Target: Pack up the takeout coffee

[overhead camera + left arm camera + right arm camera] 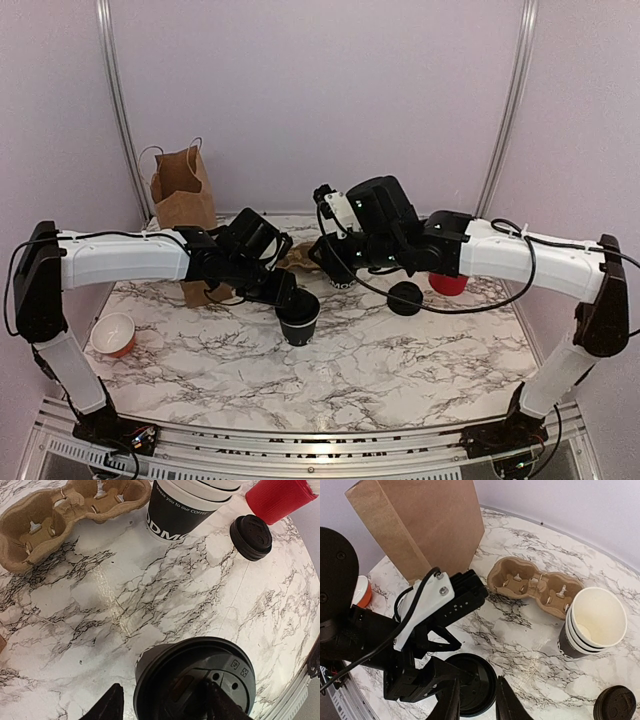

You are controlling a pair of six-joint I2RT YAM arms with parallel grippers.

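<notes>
Coffee cup (299, 328) stands near the centre of the table (420, 370), upright, long axis vertical, lid (165, 660) up. Left gripper (165, 700) straddles it at the lid, apparently pinching the top. Right gripper (479, 692) hovers over the lid, jaws narrowly parted, empty. Risks: a hard squeeze dents the paper and pops the lid; an off-centre push from above tips the cup.

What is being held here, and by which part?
The left gripper grips the takeout coffee across its lidded top; the right gripper holds nothing.
</notes>
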